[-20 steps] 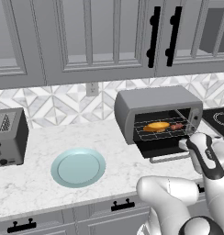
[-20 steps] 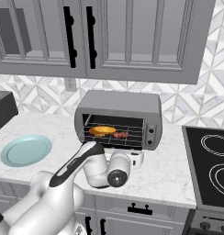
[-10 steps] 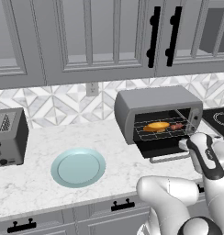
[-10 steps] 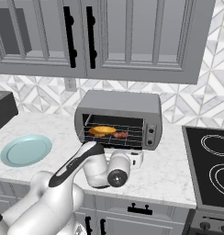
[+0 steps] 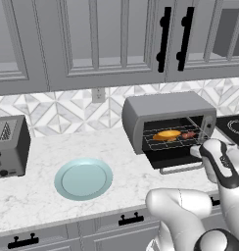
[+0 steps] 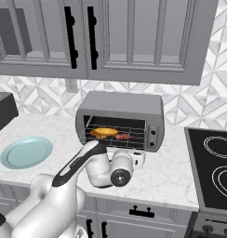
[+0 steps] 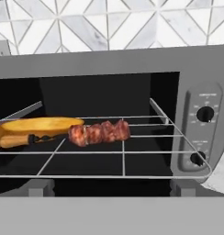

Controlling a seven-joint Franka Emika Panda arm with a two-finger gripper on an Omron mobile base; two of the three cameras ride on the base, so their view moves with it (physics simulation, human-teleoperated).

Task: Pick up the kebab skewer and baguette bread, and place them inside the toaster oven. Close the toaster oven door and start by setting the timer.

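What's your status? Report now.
Gripper open, holding nothing. Kebab skewer and baguette bread on rack inside toaster oven. Toaster oven door down, not yet closed. Nothing blocking.

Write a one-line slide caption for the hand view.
Kebab skewer and baguette bread rest on the open toaster oven rack.

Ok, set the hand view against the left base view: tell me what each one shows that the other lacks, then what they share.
Hand view alone: the two knobs on the control panel, seen clearly, and the kebab skewer's separate meat chunks.
Left base view alone: the blue plate, the slot toaster, the upper cabinets and the lowered toaster oven door.
Both: the toaster oven standing open, with the baguette bread and the skewer lying on its wire rack.
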